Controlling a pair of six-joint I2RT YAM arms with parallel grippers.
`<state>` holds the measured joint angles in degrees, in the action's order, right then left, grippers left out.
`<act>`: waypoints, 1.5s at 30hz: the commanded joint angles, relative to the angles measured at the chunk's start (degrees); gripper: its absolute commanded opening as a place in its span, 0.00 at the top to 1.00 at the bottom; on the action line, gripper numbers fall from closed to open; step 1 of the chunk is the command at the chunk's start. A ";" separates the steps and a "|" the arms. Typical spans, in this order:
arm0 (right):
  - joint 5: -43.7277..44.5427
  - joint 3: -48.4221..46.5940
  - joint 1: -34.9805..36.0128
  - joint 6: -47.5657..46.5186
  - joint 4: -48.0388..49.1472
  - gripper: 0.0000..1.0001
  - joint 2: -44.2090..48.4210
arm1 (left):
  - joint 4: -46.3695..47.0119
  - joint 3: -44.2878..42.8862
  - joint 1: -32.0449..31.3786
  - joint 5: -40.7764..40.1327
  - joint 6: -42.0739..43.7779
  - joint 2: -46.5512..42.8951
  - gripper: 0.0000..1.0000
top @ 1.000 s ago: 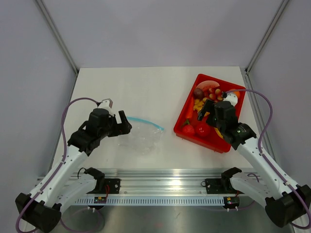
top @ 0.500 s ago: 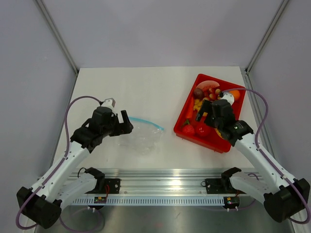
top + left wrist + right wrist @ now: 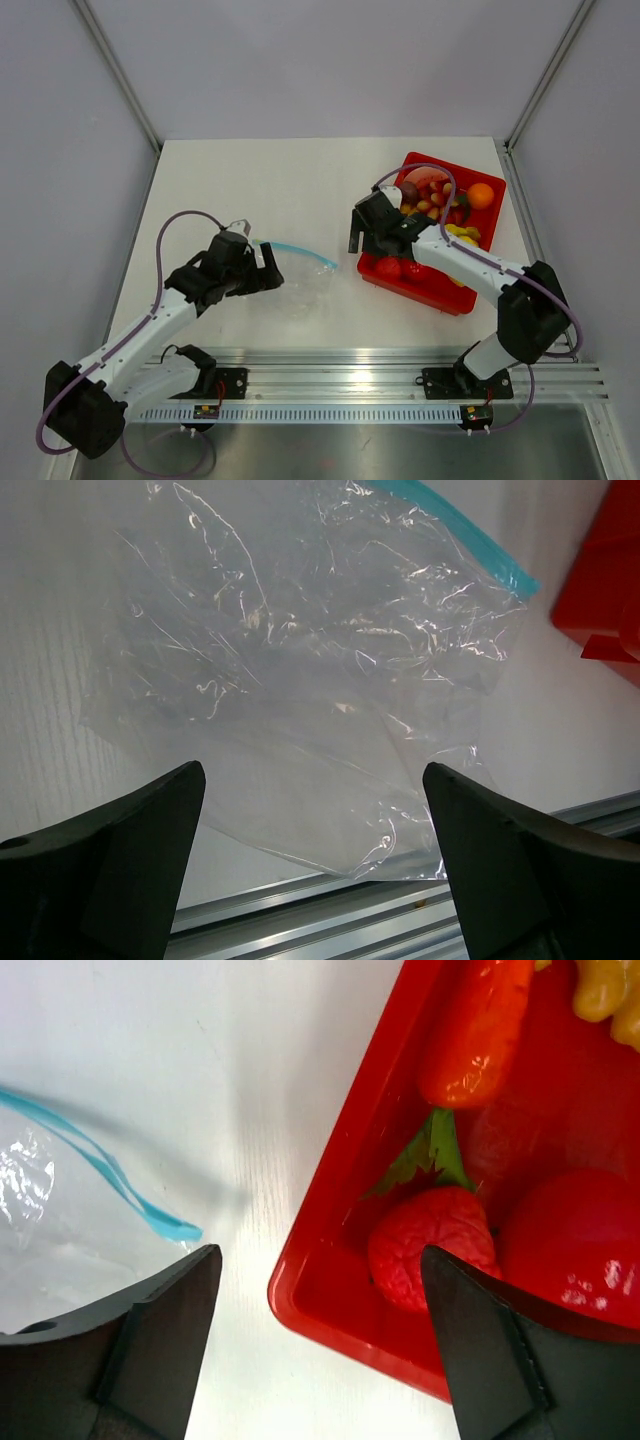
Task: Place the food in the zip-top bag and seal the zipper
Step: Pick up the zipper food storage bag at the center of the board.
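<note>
The clear zip-top bag [image 3: 298, 282] lies flat on the white table, empty, with its light blue zipper [image 3: 300, 252] along the far edge. My left gripper [image 3: 268, 270] is open and empty at the bag's left side; in the left wrist view its jaws stand wide apart above the bag [image 3: 300, 660], with the zipper [image 3: 470, 540] at the top. The food lies in the red tray [image 3: 437, 294]: an orange [image 3: 481, 195], a purple ball [image 3: 408, 191], a strawberry [image 3: 430, 1245], a tomato [image 3: 570, 1240] and a carrot [image 3: 475, 1035]. My right gripper [image 3: 320, 1255] is open and empty over the tray's left corner.
The tray's left rim [image 3: 330, 1210] lies right under my right gripper, and the zipper's end [image 3: 150, 1215] is a short way left of it. A metal rail [image 3: 330, 365] runs along the table's near edge. A tray corner [image 3: 605, 590] shows right of the bag.
My right gripper has swung left from above the tray's middle to its left corner, towards the bag. My left gripper has moved right, closer over the bag. Both stay open.
</note>
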<state>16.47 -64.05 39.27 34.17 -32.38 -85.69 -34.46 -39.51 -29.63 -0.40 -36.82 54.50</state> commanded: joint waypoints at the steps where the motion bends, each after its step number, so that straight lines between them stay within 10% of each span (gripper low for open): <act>1: 3.13 -5.02 0.02 1.77 0.92 0.14 -4.12 | 2.20 1.44 -0.26 -1.27 -1.76 0.08 0.07; 9: 10.25 -8.38 -1.38 1.95 -4.71 0.32 -12.22 | 0.36 1.89 -0.26 -3.02 -1.95 -0.53 0.09; 21: 4.89 -1.25 -9.12 -0.16 -4.53 0.34 -2.38 | -3.16 -3.99 -0.26 -5.66 0.96 0.60 0.08; 31: 0.76 -7.22 -0.95 -2.88 -2.43 0.25 -0.79 | -5.35 -6.28 -0.26 -6.54 1.31 0.61 0.07; 45: -23.23 -17.15 4.33 -16.15 3.91 0.01 -21.09 | -10.10 -5.23 -0.26 -6.80 -0.01 -3.17 0.09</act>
<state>0.10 -77.06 43.46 22.63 -29.71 -104.18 -43.33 -43.90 -29.63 -6.28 -36.27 53.71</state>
